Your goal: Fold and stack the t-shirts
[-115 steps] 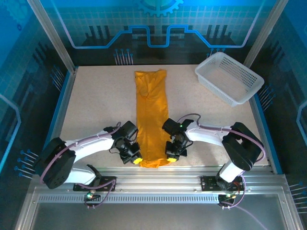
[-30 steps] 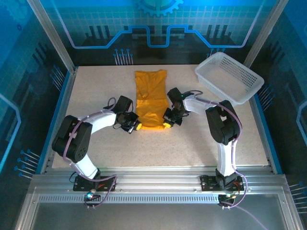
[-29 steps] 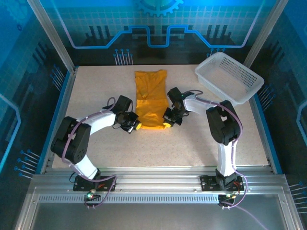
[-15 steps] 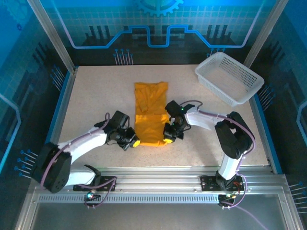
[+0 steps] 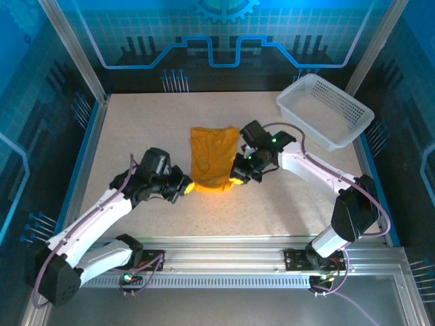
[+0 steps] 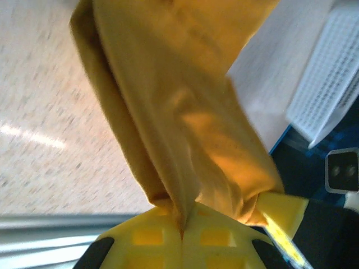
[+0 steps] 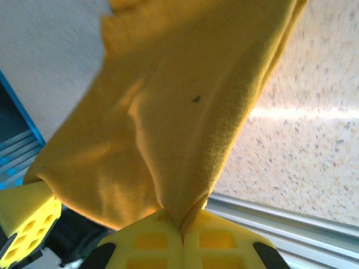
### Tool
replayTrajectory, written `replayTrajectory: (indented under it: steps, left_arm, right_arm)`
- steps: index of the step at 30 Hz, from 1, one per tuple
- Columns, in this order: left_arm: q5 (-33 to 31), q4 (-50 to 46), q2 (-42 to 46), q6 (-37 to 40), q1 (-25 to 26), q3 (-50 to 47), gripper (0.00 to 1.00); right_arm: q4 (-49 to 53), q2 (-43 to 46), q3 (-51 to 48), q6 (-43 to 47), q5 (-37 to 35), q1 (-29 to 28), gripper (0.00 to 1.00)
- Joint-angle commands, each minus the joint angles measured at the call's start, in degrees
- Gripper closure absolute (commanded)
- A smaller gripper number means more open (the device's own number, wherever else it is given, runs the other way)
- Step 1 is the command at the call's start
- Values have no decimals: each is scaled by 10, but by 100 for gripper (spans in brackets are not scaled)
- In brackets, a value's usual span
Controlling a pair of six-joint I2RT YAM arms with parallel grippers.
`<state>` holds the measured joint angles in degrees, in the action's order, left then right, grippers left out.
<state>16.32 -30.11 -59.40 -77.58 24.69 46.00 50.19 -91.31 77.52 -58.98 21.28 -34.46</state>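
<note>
Left gripper point(image 5: 185, 186) and right gripper point(image 5: 238, 176) are hanging over the big speckled bench point(image 5: 272, 210). Each is pinching shut on a near corner of the plain orange-yellow thin cloth t-shirt point(image 5: 214, 156) in the middle. It is looking folded narrow; end-to-end folding is under way and stacking is waiting. Its long side is pointing away from the arms.

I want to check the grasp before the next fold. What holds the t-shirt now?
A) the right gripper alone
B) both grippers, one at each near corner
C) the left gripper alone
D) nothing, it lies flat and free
B: the left gripper and the right gripper are each shut on one near corner of the t-shirt, and each wrist view shows cloth pinched between the yellow pads.
</note>
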Motion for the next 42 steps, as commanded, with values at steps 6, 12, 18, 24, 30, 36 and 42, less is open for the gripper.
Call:
replayTrajectory:
  steps: [6,12,18,24,30,36,42]
  left_arm:
    - [6,102,-156,55,-95,133,100]
    - [33,134,-307,103,-136,246,100]
    - [36,115,-460,143,-157,372,100]
    - [30,114,-539,170,-180,439,59]
    - [10,121,-396,139,-148,304,52]
    - [11,220,-285,-44,-53,99,53]
    - [-123,305,-313,-196,68,76,35]
  right_arm:
    - [26,-134,170,3,-11,67,100]
    - [23,-244,295,-18,-20,109,100]
    - [54,-402,479,-14,-23,141,87]
    - [63,-519,629,34,-23,158,38]
    - [81,-433,567,101,-54,164,41]
    - [-26,-231,271,102,-72,146,46]
    - [-150,-58,8,63,-32,155,42]
